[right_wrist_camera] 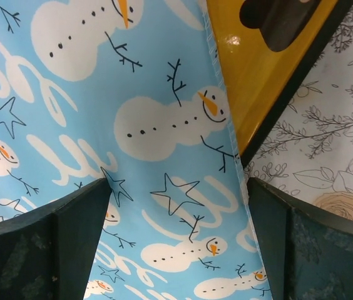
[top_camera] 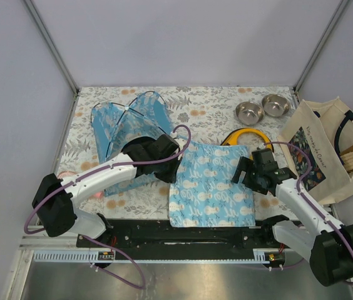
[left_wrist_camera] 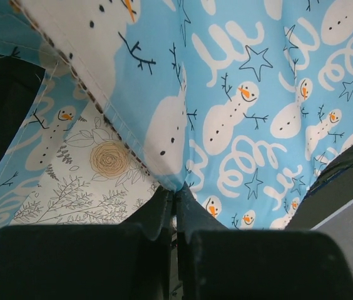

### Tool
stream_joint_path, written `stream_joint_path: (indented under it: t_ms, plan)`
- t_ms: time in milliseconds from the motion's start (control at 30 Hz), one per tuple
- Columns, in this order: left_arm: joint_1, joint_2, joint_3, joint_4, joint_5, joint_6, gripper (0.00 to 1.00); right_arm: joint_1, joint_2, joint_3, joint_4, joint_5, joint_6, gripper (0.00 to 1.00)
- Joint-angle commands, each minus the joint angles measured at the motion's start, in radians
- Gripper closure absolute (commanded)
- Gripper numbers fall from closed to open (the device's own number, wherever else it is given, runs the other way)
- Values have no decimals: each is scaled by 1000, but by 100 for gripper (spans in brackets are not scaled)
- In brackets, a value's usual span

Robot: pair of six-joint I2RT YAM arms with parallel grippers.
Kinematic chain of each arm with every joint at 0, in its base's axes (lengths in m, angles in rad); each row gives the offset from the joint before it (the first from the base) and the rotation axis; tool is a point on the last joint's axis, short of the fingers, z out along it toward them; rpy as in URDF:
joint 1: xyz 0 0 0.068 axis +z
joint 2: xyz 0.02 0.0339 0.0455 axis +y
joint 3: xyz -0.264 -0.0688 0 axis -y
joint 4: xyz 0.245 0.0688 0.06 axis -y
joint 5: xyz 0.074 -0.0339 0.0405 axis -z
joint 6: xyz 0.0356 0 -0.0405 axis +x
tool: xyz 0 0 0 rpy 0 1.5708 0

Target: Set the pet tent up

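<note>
From above, the pet tent (top_camera: pixel 126 122) stands upright at about ten o'clock on the floral cloth (top_camera: pixel 208 103), its blue snowman panels meeting at a peak. The flat mat (top_camera: pixel 213 184) lies just beside it toward five o'clock. My left gripper (top_camera: pixel 173 157) is at the mat's upper left edge, just below the tent, and my right gripper (top_camera: pixel 244 172) is at the mat's right edge. Two steel bowls (top_camera: pixel 261 109) sit at one o'clock, a yellow ring (top_camera: pixel 245 134) pokes out from under the mat's far right corner, and a tote bag (top_camera: pixel 317 147) lies at three o'clock. In my left wrist view, my fingers (left_wrist_camera: pixel 158 219) are pressed together on a point of snowman fabric that rises toward twelve o'clock. By the overhead view this looks like the mat's edge rather than the tent. In my right wrist view, my fingers (right_wrist_camera: pixel 45 250) stand wide apart and grip nothing. The mat's right edge runs between them, with the yellow ring at one o'clock and floral cloth at three o'clock.
</note>
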Motion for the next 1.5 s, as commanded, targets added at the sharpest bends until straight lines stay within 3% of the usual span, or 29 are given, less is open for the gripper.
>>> stream_joint_path:
  t_ms: [0, 133, 333, 367, 600, 700, 1167, 1467]
  plan:
    - [2, 7, 22, 18, -12, -4, 100, -8, 47, -11, 66, -104, 25, 1]
    - [2, -10, 16, 41, 22, -16, 100, -8, -7, 10, -12, -132, 59, 28]
    - [-7, -45, 17, 102, 114, -37, 100, -8, -185, 88, -110, -210, 71, 97]
    - [-16, -48, 23, 107, 117, -37, 100, -8, -200, 99, -110, -248, 74, 100]
    - [-96, -109, 72, 102, 102, -43, 100, 1, -295, 98, 68, -625, 129, 100]
    - [-124, -157, 49, 89, 68, -82, 100, 56, -312, 104, 106, -666, 125, 100]
    - [-341, -589, -247, -53, -254, -523, 100, 697, -67, 231, 211, -356, 148, 100]
    - [-351, -724, -175, -292, -365, -518, 100, 921, 174, 445, 316, -301, 104, 100]
